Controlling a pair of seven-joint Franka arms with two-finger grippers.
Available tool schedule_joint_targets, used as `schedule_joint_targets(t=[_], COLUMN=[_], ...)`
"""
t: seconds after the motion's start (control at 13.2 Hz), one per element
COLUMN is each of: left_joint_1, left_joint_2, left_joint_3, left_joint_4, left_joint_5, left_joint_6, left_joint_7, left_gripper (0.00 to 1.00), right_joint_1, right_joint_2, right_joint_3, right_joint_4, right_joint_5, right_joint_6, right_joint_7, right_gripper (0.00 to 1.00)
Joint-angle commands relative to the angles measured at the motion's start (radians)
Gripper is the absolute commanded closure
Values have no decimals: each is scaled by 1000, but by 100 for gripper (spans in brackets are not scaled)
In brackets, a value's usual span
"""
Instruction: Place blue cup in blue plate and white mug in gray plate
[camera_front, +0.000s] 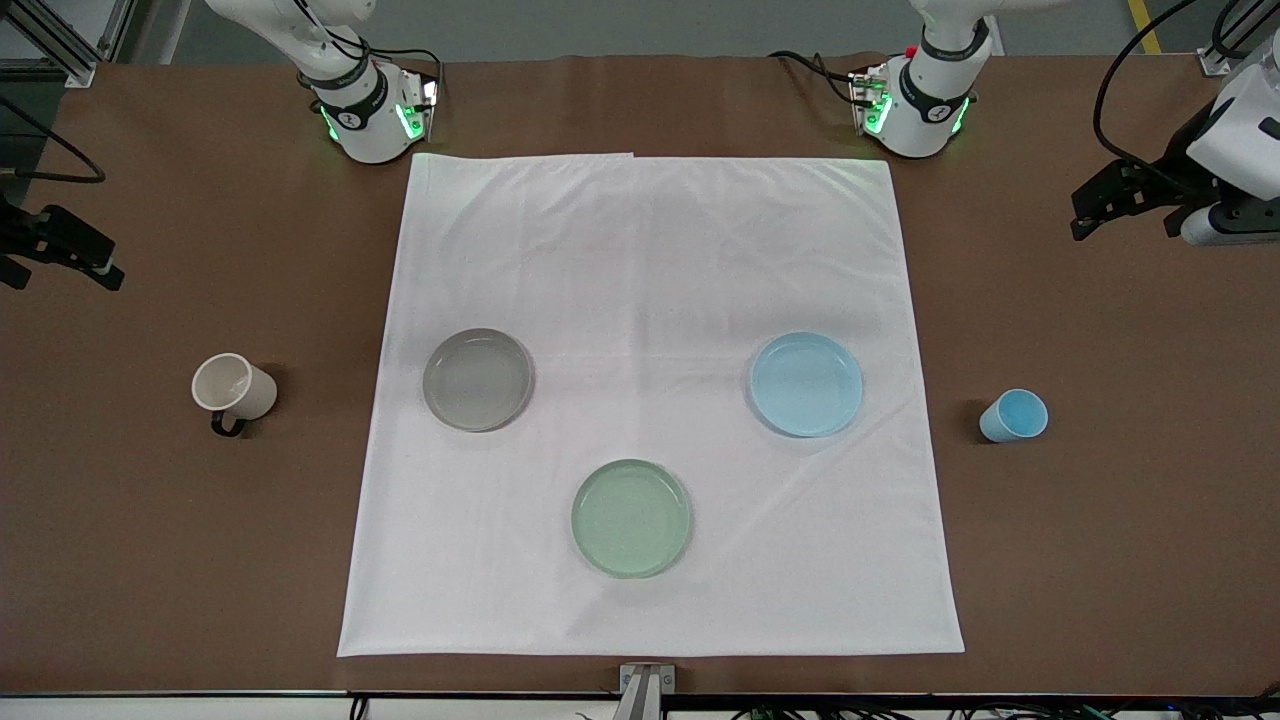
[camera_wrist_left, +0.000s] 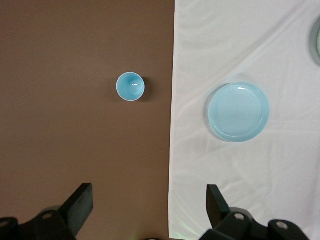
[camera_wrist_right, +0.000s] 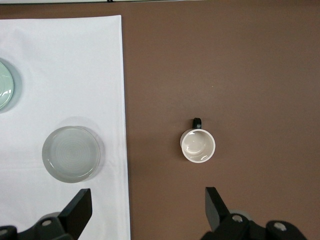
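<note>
The blue cup (camera_front: 1013, 416) stands upright on the brown table at the left arm's end, beside the blue plate (camera_front: 806, 384) on the white cloth. The white mug (camera_front: 233, 388) stands on the brown table at the right arm's end, beside the gray plate (camera_front: 477, 379). Both plates are empty. My left gripper (camera_front: 1120, 215) is open and empty, high over the bare table; its wrist view shows the cup (camera_wrist_left: 130, 86) and the blue plate (camera_wrist_left: 238, 112). My right gripper (camera_front: 60, 265) is open and empty, high over the bare table; its wrist view shows the mug (camera_wrist_right: 198, 145) and the gray plate (camera_wrist_right: 71, 153).
A pale green plate (camera_front: 631, 518) lies on the white cloth (camera_front: 650, 250), nearer to the front camera than the other two plates. The cloth covers the table's middle. Brown table (camera_front: 1100, 550) shows at both ends.
</note>
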Motion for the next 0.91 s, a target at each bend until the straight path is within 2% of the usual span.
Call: schedule_joint_targets(t=[0.0,0.23,0.38,0.53,0.68,0.83], left_joint_1=[4,7,28,65,69,75], left_joint_2=[1,22,71,139,182,206], left_joint_3=[-2,7,10,10,10,10], left_joint_4=[11,26,52,26,-52,-171], left_joint_5=[-4,-1,-1,0,28,83], left_joint_6=[-16,-14,-14,5,125,290], left_joint_7=[8,8,10,13,13,10], left_gripper=[0,0,0,0,0,0], right_joint_1=[-5,-5,-8,-9,-8,-6], right_joint_2=[8,8,8,14,26,41], right_joint_3=[0,0,-1,-1,-1,-3], right_joint_4=[20,20,20,20,20,17], right_joint_5=[6,6,5,5,5,-6], right_joint_6=[-9,-8,-8,-11,-8,-17], right_joint_7=[13,15,18,17,18,-3], right_gripper=[0,0,0,0,0,0])
